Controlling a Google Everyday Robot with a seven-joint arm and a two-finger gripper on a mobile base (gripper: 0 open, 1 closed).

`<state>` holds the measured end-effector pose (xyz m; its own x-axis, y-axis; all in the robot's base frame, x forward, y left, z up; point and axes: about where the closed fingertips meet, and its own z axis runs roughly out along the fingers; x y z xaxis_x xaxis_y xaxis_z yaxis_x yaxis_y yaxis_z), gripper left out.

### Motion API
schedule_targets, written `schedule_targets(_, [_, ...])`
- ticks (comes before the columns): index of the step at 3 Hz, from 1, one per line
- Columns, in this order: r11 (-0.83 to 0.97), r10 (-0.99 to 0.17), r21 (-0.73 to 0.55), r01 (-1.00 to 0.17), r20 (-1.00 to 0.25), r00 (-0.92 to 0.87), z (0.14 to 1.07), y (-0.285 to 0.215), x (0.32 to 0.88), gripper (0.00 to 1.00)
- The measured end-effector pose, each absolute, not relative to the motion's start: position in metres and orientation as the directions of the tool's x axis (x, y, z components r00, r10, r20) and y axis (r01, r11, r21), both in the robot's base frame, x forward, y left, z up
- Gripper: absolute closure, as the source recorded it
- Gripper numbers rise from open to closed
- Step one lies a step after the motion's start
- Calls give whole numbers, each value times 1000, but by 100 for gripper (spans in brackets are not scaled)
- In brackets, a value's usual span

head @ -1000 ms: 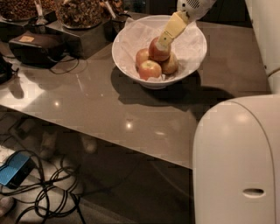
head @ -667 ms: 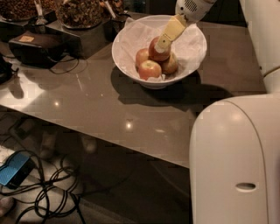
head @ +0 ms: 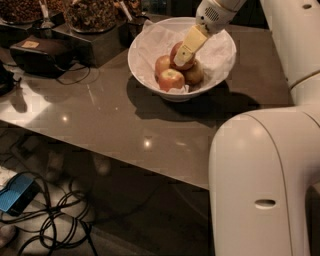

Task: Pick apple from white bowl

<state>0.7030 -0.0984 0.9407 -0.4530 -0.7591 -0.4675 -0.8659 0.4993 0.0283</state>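
The white bowl (head: 220,70), lined with crumpled white paper, stands on the dark table at the back centre. Several apples lie in it. The large red-orange apple (head: 174,50) sits on top of the pile. A red and yellow apple (head: 171,79) is in front, a red one (head: 161,64) at the left, and a duller yellow-brown one (head: 195,74) at the right. My gripper (head: 182,58) reaches down from the upper right into the bowl. Its pale yellow end is over the top apple and covers part of it.
Dark containers of nuts (head: 90,15) stand at the back left, close to the bowl's left rim. A black device (head: 42,52) with cables lies in front of them. My white arm (head: 260,180) fills the right foreground. Cables and a blue object (head: 17,192) lie on the floor.
My gripper has moved lower over the top apple in the bowl. The white arm section in the foreground has shifted slightly to the left. The apples and the bowl have not moved.
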Motion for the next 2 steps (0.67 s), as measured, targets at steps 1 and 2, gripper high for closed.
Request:
schedule_targets(1, [498, -762, 45, -866, -454, -461, 928, -96, 707, 11])
schedule_targets(2, [495, -764, 57, -867, -446, -466, 919, -95, 710, 30])
